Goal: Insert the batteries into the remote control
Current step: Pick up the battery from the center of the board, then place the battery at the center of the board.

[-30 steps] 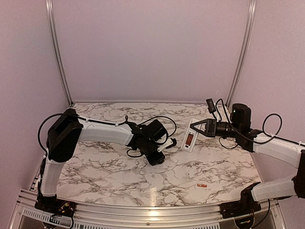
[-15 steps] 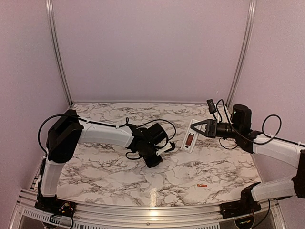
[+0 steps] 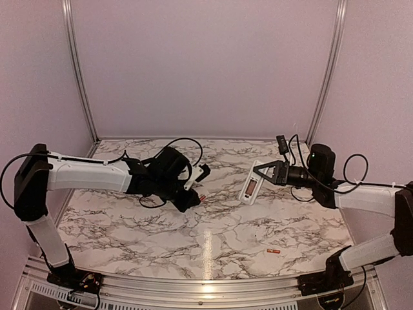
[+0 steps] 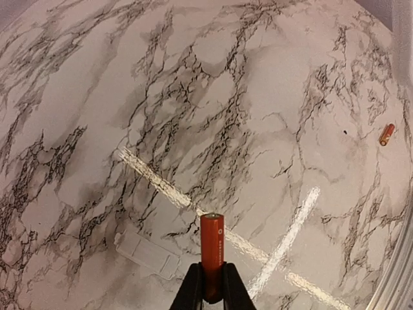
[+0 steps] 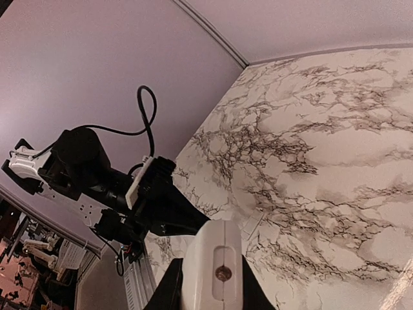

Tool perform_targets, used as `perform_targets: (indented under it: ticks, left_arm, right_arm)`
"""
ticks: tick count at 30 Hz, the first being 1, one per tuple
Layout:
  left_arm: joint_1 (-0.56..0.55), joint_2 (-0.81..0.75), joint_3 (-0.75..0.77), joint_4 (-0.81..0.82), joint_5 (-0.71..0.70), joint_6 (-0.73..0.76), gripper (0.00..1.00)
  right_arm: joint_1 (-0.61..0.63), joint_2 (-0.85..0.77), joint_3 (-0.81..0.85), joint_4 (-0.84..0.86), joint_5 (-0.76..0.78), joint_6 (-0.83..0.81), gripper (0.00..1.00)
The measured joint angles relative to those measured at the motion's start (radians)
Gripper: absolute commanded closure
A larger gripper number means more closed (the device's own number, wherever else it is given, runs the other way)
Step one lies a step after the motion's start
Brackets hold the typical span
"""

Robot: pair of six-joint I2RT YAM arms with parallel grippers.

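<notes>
— Pinching the held battery (image 4: 211,242) by its lower end, the left gripper (image 4: 209,289) is clamped on it above the marble table (image 4: 271,84). Only the left wrist view shows that grip plainly. In the top view the battery is a mere orange speck at the fingertips.
— And the right gripper (image 3: 257,175)?
— Closed on the remote control (image 3: 249,186), held off the table right of centre, its long face tilted toward the overhead camera. The right wrist view shows just the remote's rounded end, with a slot and 1 small round metal spot.
— What does the left wrist view add?
— A flat pale rectangular piece (image 4: 147,252) lying on the table below the held battery, and the loose battery (image 4: 386,134) well off to the right. The top view puts that loose battery near the front edge, on the right arm's side.
— Changes over the last second?
— The left arm has swung back and leftward, carrying its battery along. The remote has shifted slightly left. The loose battery has not moved.
— Anything in the remote's recess?
— A reddish patch shows on the upturned face in the top view, too small to tell what it is. The 2 batteries seen are outside the remote.
</notes>
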Motion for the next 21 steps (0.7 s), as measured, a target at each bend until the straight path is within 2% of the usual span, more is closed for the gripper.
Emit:
perform_targets:
  ticks: [4, 9, 21]
  left_arm:
    - [0.019, -0.182, -0.073, 0.152, 0.043, -0.075, 1.00]
    - [0.010, -0.215, -0.039, 0.179, 0.053, -0.109, 1.00]
    - [0.010, -0.131, -0.078, -0.287, -0.022, -0.146, 1.00]
  right_arm:
    - [0.054, 0.053, 0.002, 0.063, 0.032, 0.047, 1.00]
    - [0.090, 0.109, 0.020, 0.108, 0.060, 0.089, 1.00]
    - [0.090, 0.101, 0.053, 0.053, 0.086, 0.069, 1.00]
